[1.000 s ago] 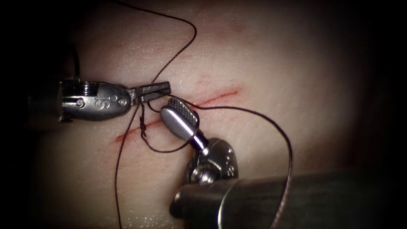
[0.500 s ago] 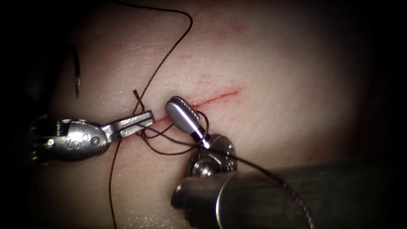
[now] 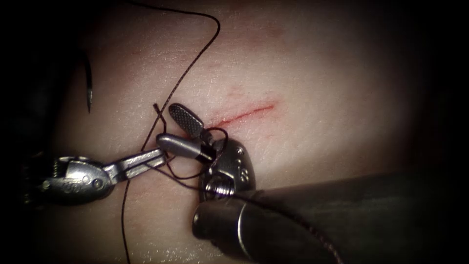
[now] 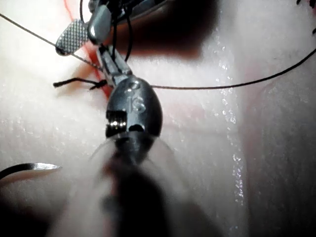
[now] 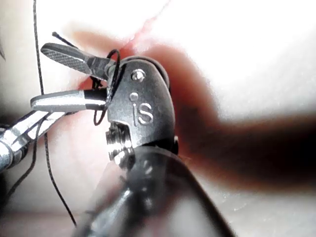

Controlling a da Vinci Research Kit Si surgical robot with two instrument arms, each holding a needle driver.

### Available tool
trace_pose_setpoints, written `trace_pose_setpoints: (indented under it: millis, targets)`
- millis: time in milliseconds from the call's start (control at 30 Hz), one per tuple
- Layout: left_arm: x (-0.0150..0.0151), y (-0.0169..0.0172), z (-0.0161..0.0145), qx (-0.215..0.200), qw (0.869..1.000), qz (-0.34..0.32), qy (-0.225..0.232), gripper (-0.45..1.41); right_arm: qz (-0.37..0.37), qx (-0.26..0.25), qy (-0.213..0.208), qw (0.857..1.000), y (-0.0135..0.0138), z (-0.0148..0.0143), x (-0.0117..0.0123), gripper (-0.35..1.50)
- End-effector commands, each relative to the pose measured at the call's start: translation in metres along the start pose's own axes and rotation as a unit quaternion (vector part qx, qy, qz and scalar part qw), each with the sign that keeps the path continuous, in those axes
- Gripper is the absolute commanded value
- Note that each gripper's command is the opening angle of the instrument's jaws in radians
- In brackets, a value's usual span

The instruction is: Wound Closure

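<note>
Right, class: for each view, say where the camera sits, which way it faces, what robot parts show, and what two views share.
Endoscope: above and in front of the cut; left gripper shut on thread, right gripper open, empty.
Left wrist: on the left arm, looking along its shaft at its gripper.
Right wrist: on the right arm, looking along its shaft at its open gripper.
Shared: endoscope and left wrist both show the free needle lying left of the cut.

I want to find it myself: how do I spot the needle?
Find the red cut on the tissue; the open right tool there holds nothing. Look far left, beyond the left tool shut on thread: the needle lies free, dark, stiff and pointed, unlike limp thread.
</note>
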Motion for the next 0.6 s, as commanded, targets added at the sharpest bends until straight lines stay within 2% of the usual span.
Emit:
trace_pose_setpoints:
  millis: [33, 67, 100, 133, 200, 333, 600]
  targets:
    - [-0.0005, 0.0011, 0.0007, -0.002, 1.0, 0.0, -0.003, -0.45, -0.026, -0.006, -0.071, 0.997, 0.0004, -0.0002, -0.0021, 0.61]
    - [-0.0005, 0.0011, 0.0007, -0.002, 1.0, 0.0, -0.003, -0.45, -0.026, -0.006, -0.071, 0.997, 0.0004, -0.0002, -0.0021, 0.61]
    - [-0.0005, 0.0012, 0.0007, -0.002, 1.0, 0.001, -0.003, -0.45, -0.04, -0.012, -0.09, 0.995, 0.0005, 0.0001, -0.0022, 0.59]
    - [-0.0005, 0.0014, 0.0006, -0.003, 1.0, -0.001, -0.004, -0.45, -0.067, -0.027, -0.114, 0.991, 0.0007, 0.0005, -0.0024, 0.47]
    - [-0.0005, 0.0014, 0.0005, -0.003, 1.0, -0.001, -0.004, -0.45, -0.075, -0.034, -0.119, 0.99, 0.0008, 0.0006, -0.0024, 0.47]
    - [-0.0006, 0.0014, 0.0001, -0.004, 1.0, -0.001, -0.003, -0.45, -0.094, -0.057, -0.127, 0.986, 0.001, 0.0005, -0.002, 0.62]
    - [-0.0011, 0.0011, -0.0002, -0.004, 1.0, 0.0, -0.006, -0.45, -0.088, -0.059, -0.124, 0.987, 0.0014, -0.0009, 0.0006, 0.68]
